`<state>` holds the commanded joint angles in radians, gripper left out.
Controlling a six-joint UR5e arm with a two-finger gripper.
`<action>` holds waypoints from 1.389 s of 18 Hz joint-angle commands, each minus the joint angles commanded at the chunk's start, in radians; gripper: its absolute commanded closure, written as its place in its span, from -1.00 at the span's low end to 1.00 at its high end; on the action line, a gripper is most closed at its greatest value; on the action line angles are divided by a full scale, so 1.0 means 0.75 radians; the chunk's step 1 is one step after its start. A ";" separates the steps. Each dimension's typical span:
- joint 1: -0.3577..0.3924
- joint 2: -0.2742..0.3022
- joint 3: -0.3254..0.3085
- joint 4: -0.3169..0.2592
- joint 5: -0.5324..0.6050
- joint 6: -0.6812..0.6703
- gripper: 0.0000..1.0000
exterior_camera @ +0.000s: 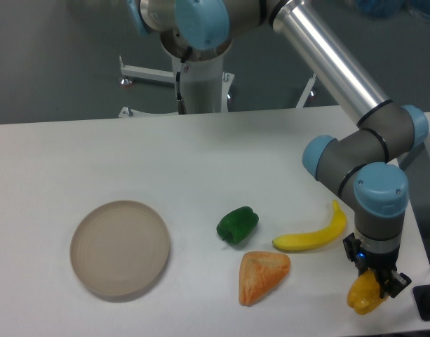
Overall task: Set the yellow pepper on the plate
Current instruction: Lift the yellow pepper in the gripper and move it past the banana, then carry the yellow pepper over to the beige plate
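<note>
Yellow pepper [363, 295] is held in the gripper at the near right corner of the tabletop [200, 154]; the jaws stand on either side of the fruit and appear clamped on it, though the contact faces themselves are too small to confirm. Whether the pepper rests on the surface or is raised cannot be told from this view. Just beside the gripper, on its left, lies the banana [313, 235], its upper tip close to the wrist housing. Further left is the orange wedge [260, 276], and above that the green pepper [237, 225]. The plate [120, 248] lies well apart on the left side, bare of any item. Assessment: the grasp step is done; whether the pepper is already lifted is left open. The next move calls for a long traverse leftward across the other items to a point over the plate's centre, a descent, and release. Risk noted: a low traverse may clip the banana.
</note>
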<state>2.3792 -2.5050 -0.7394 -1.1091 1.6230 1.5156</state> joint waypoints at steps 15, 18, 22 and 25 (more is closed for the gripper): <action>-0.086 0.337 -0.376 -0.080 0.008 -0.161 0.25; -0.135 0.468 -0.515 -0.169 0.012 -0.286 0.24; -0.231 0.603 -0.695 -0.256 0.018 -0.486 0.24; -0.307 0.652 -0.748 -0.260 0.018 -0.650 0.24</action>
<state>2.1493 -2.0157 -1.3008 -1.3039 1.6368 1.0281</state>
